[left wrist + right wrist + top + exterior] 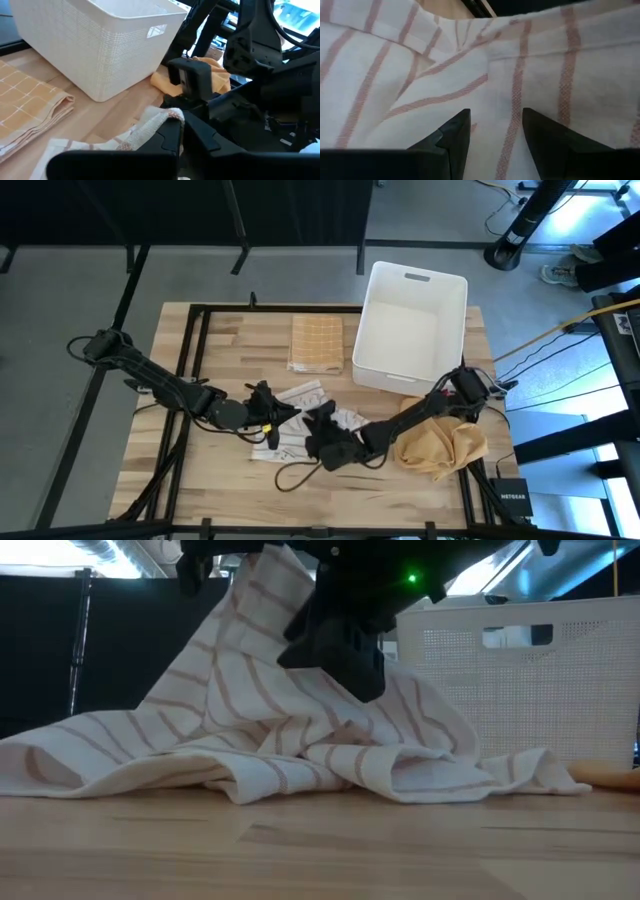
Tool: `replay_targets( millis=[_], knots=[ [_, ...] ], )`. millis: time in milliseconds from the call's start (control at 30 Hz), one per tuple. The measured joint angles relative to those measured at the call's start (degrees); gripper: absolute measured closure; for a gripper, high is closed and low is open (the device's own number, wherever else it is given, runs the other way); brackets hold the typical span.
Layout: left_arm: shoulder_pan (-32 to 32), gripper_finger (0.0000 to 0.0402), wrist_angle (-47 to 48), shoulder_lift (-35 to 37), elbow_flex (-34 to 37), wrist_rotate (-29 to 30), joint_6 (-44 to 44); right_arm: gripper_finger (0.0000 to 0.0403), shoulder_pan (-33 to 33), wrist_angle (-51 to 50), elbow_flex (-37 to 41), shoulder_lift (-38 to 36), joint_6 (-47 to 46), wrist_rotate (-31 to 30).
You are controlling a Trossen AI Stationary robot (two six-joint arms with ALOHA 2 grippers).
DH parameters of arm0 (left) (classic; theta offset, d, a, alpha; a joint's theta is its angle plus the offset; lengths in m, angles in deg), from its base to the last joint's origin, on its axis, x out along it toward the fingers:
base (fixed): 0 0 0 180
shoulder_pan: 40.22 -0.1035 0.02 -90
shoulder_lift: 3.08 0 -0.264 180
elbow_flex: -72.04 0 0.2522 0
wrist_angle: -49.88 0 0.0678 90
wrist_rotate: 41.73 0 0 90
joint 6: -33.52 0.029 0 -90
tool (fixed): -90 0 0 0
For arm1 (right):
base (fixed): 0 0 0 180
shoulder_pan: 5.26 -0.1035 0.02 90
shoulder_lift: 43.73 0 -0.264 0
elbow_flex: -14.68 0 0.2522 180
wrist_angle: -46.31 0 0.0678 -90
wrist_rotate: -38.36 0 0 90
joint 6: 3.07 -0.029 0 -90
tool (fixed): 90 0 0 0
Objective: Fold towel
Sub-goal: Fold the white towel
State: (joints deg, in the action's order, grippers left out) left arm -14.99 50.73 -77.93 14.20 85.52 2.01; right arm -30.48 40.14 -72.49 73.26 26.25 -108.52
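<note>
Early in the fold: towel crumpled. Left gripper pinching a towel corner; right gripper open over cloth. Next: close, spread flat.

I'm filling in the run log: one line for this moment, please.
striped towel crumpled mid-table | left hand pinching its edge | right hand open over it | not folded yet

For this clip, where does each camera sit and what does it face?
High: overhead, straight down on the table; both arms, striped towel, bin.
Low: table height, level across; towel lifted by dark tools, bin behind.
Left wrist: on the left arm, facing bin, checked cloth; right arm opposite.
Right wrist: pressed close to towel; right tool open.
All four share the towel.
</note>
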Motion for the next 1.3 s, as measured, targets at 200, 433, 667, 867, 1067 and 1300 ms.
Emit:
replay_targets(
  millis=[200, 433, 667, 867, 1067, 1300],
  knots=[
    [0.0, 0.0396, 0.0, 0.0, 0.0, 0.0, -0.1, 0.0221, 0.9, -0.5, 0.0, 0.0, -2.3, -3.5],
    [0.0, 0.0396, 0.3, 0.0, 0.0, 0.0, -0.1, 0.0221, 2.5, -3.7, 0.0, 0.0, -2.1, -10.8],
    [-0.1, 0.0396, 2.0, 0.1, 0.0, 0.0, 1.1, 0.0221, -1.2, -0.8, 0.0, -0.5, -2.4, -5.3],
    [-0.2, 0.0396, 2.1, 0.1, 0.0, 0.0, 1.3, 0.0221, -4.0, -0.1, 0.0, -0.5, -5.2, 17.7],
    [-0.2, 0.0396, 2.0, 0.1, 0.0, 0.2, 1.3, 0.0221, -3.4, 1.6, 0.0, -0.5, -5.4, 6.5],
    [-0.2, 0.0396, 2.0, 0.1, 0.0, 0.2, 1.5, 0.0221, -2.5, 9.2, -0.1, 2.5, -3.8, 19.9]
  ],
)
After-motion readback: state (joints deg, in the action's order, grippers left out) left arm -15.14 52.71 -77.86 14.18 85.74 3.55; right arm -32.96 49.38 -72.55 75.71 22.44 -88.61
